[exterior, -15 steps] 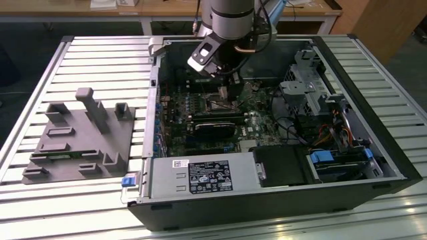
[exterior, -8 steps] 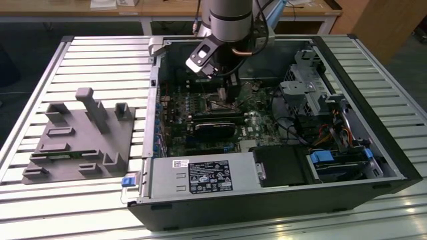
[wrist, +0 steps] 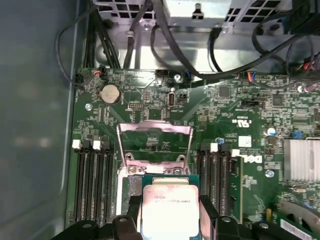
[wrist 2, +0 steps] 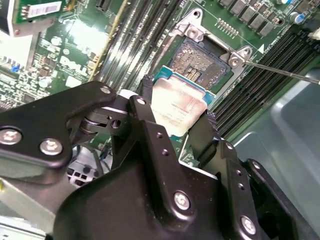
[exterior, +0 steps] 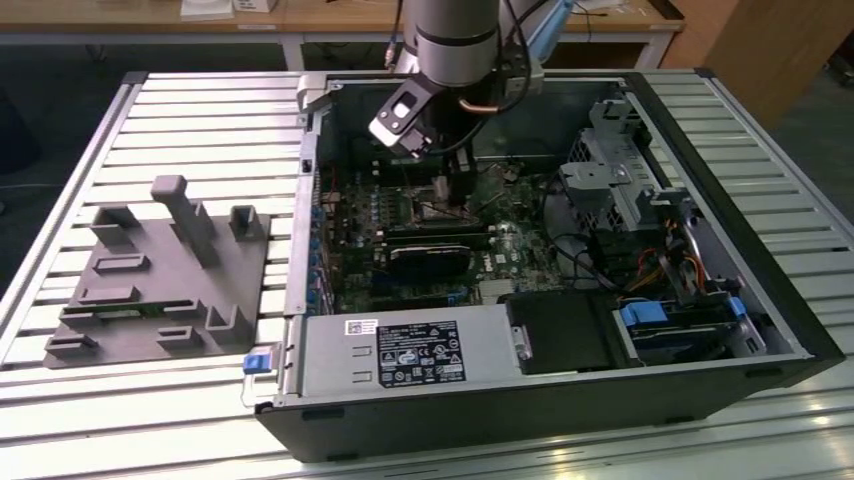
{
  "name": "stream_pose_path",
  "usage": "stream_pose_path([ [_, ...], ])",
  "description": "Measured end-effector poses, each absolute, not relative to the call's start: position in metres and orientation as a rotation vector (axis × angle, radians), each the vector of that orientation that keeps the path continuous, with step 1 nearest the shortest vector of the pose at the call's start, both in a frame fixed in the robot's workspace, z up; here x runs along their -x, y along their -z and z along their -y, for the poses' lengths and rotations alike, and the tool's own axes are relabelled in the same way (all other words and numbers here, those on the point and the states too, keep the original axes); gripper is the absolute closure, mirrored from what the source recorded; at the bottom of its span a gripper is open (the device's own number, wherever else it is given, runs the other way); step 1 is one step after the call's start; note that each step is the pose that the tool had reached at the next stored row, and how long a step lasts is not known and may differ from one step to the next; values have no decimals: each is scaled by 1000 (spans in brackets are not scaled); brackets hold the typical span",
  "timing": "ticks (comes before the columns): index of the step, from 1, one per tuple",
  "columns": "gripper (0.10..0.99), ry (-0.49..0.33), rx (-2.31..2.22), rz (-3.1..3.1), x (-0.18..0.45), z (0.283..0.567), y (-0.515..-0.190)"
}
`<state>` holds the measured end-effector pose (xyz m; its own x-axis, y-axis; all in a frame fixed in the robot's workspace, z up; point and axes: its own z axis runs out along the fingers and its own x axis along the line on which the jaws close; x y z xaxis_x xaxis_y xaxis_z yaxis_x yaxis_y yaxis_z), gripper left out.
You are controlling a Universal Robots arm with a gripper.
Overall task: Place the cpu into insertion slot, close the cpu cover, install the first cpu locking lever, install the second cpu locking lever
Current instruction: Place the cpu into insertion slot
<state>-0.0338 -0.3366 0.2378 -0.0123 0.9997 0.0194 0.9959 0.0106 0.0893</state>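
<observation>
The cpu (wrist 2: 180,100) is clamped by two opposite edges in my hand (wrist 2: 176,117), with the metal top facing my wrist, so the underside is free to meet the insertion slot (wrist 2: 197,60). It hangs just beside the slot, not yet in it. The cpu cover (wrist: 155,128) stands tilted up, which leaves the slot open. In the first wrist view the cpu hides the near part of the slot. How high it hangs I cannot judge.
</observation>
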Motion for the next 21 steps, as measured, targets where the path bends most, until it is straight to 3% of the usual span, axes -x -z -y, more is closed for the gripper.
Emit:
stream_pose_path([
  [21, 545, -118, -2160, -2212, 45, 331, -214],
])
